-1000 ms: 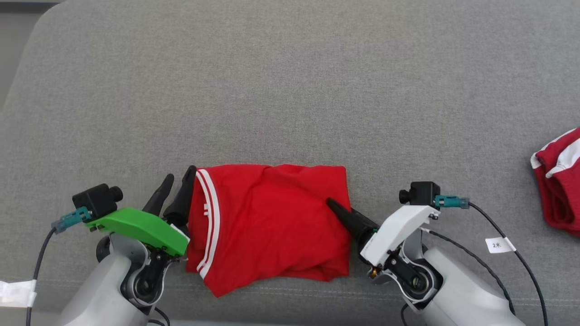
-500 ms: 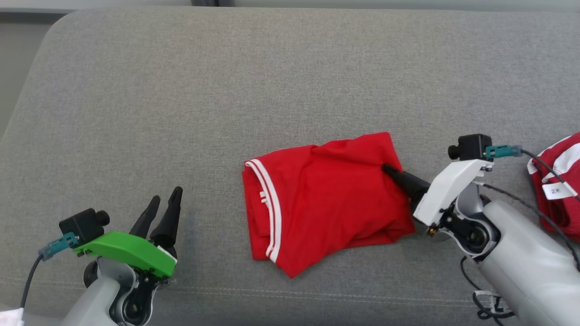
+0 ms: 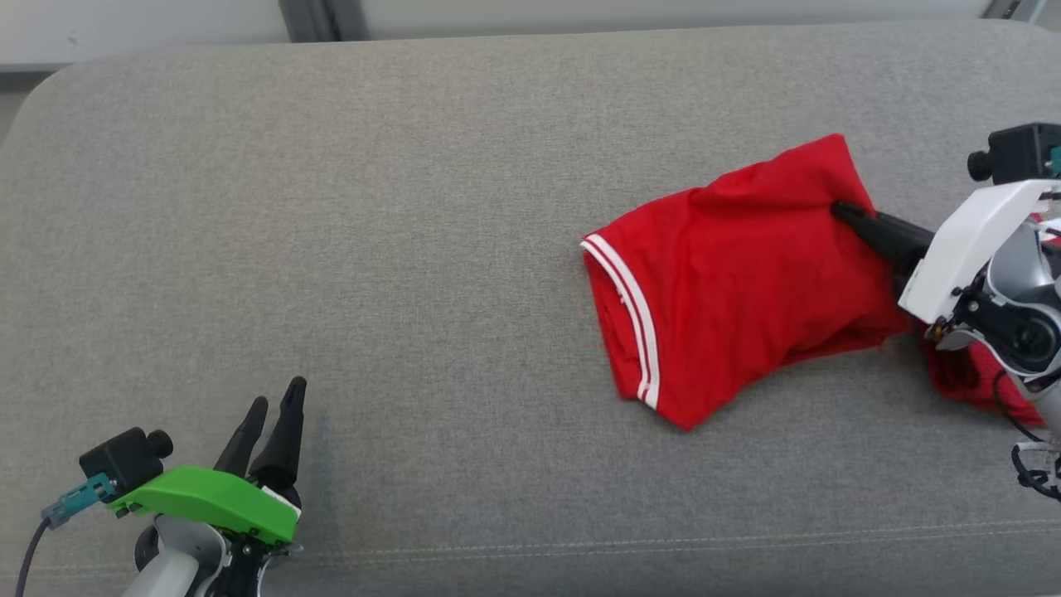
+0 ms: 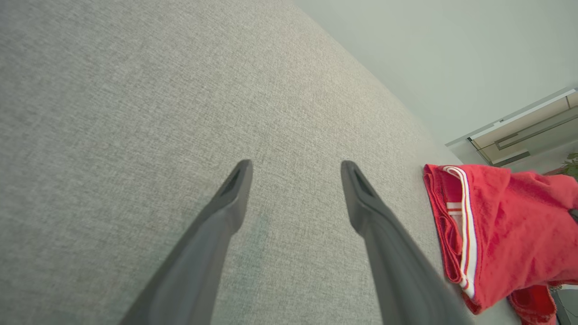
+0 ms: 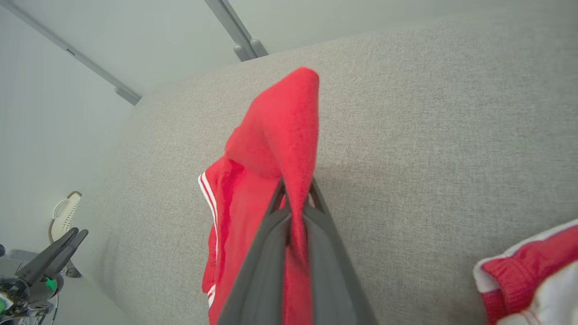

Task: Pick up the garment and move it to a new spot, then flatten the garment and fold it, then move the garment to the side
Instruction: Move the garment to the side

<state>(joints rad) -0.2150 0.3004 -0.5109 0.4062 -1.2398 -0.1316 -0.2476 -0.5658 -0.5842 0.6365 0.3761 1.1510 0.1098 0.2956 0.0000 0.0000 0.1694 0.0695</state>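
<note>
The garment (image 3: 746, 274) is a folded red piece with white stripes along its left edge, lying on the grey couch surface (image 3: 414, 207) at the right. My right gripper (image 3: 841, 209) is shut on its right edge; in the right wrist view the red cloth (image 5: 275, 149) is pinched between the two dark fingers (image 5: 266, 253) and hangs ahead of them. My left gripper (image 3: 273, 402) is at the lower left, open and empty, far from the garment. In the left wrist view its fingers (image 4: 230, 198) spread over bare fabric, with the garment (image 4: 496, 216) off to the right.
A second red garment with white trim (image 5: 528, 280) lies by my right arm, partly hidden under it in the head view (image 3: 970, 381). A seam runs along the couch's front edge (image 3: 580, 547). Wall and a grey rail (image 3: 311, 18) lie behind the couch.
The right gripper closed on the garment's right edge and dragged it right and away from me. The left gripper stayed open and is now far left of the cloth. The camera shifted.
</note>
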